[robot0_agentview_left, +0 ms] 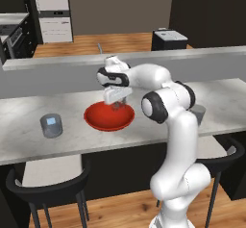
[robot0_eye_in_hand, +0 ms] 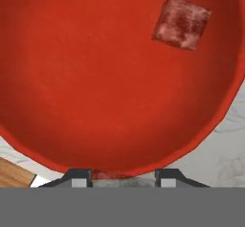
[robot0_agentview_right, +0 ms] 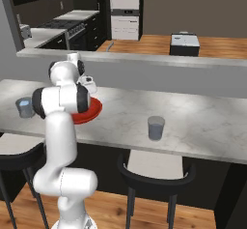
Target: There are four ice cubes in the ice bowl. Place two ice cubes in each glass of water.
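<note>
Marble-topped kitchen counter [robot0_agentview_left: 29, 109] with the red ice bowl [robot0_agentview_left: 109, 117] at its middle, the gripper [robot0_agentview_left: 117, 105] hanging just above the bowl's far rim. Fingers about an ice cube's width apart, a reddish sliver pinched between the fingertips [robot0_eye_in_hand: 81, 177] at six o'clock in the hand view; probably an ice cube, though too little visible to be sure. One ice cube [robot0_eye_in_hand: 181, 22] lying loose on the bowl floor toward one o'clock from the fingers, well apart from them, turned only slightly from square to the jaws. Left glass of water [robot0_agentview_left: 51, 125] at nine o'clock from the bowl, right glass of water [robot0_agentview_right: 156, 127] at three o'clock beyond the arm.
</note>
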